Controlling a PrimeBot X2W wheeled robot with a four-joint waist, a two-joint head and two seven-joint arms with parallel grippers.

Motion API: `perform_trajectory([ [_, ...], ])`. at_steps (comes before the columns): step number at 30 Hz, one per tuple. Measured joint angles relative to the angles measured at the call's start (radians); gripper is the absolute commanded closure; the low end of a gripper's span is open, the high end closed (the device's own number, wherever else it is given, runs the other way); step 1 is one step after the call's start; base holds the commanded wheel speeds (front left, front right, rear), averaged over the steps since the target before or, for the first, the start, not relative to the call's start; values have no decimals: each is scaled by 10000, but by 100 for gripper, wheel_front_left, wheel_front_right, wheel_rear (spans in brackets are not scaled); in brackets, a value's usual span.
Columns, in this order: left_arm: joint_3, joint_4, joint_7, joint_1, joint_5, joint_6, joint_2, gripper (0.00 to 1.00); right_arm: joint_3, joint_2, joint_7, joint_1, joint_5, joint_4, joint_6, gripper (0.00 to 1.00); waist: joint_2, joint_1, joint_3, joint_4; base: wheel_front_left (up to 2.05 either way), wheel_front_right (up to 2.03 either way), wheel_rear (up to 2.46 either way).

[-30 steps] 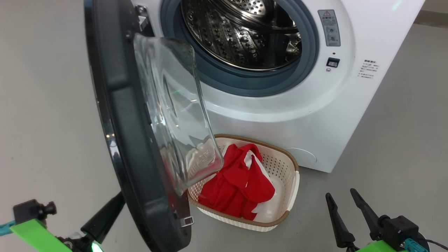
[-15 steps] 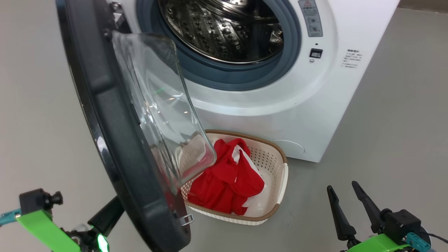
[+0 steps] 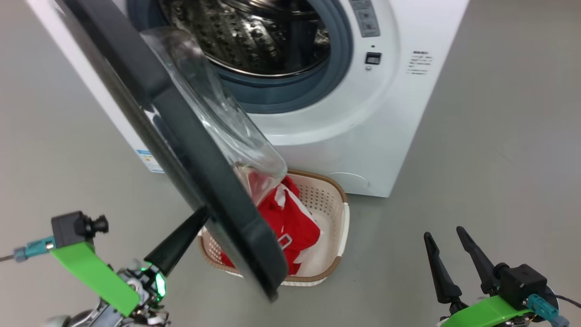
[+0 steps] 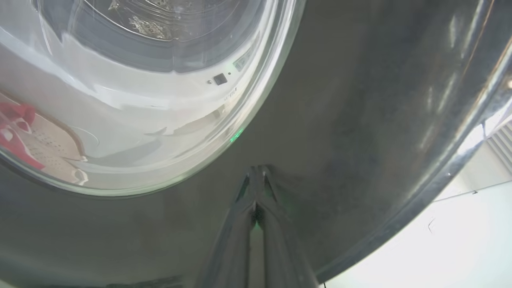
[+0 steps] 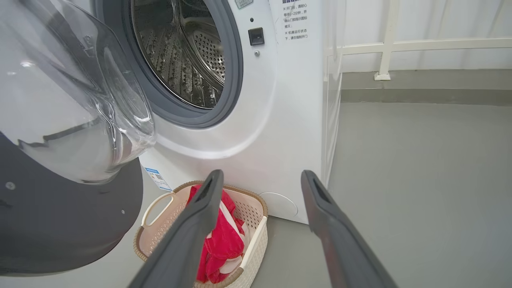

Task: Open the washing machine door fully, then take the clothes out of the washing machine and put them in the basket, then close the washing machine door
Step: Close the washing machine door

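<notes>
Left gripper [image 3: 199, 217]: pressed together, tips against outer face of large round black-rimmed glass washing machine door [image 3: 181, 131], half-swung before big white washing machine [image 3: 317, 136]. Stood nearer it than spread right gripper [image 3: 443, 232]. Judged closing push due toward drum [image 3: 245, 41]. Found red clothes [image 3: 295, 227] in cream perforated basket [image 3: 338, 218].

The left gripper [image 3: 199, 217] angles up and to the right from the head view's lower left, its two dark fingers pressed flat together and their tips against the washing machine door [image 3: 181, 136]. The right gripper [image 3: 442, 232] sits low at the lower right, fingers pointing up and spread wide, holding nothing.
</notes>
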Motion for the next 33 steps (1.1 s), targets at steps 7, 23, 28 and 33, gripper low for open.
perform_trajectory([
  [7, -679, 328, -815, -943, 451, 0, -4, 100, -35, 19, 0, -127, 0, -33, 0, 0, 0, 0, 189, -578, 0, 0, 0],
  [23, -2077, 1868, -3791, -3350, 1200, 0, 616, 100, -79, 44, 0, -786, 148, -121, 0, 0, 1, 0, 878, -1834, 0, 0, 0],
  [28, -2460, 2654, -4738, -4150, 1233, 0, 953, 100, -31, 48, 0, -945, 213, -140, 0, 0, 0, 0, 1091, -2241, 0, 0, 0],
  [33, -2685, 3444, -5626, -4921, 1214, 0, 1216, 100, 6, 50, 0, -958, 291, -150, 0, 0, 0, 0, 1255, -2645, 0, 0, 0],
])
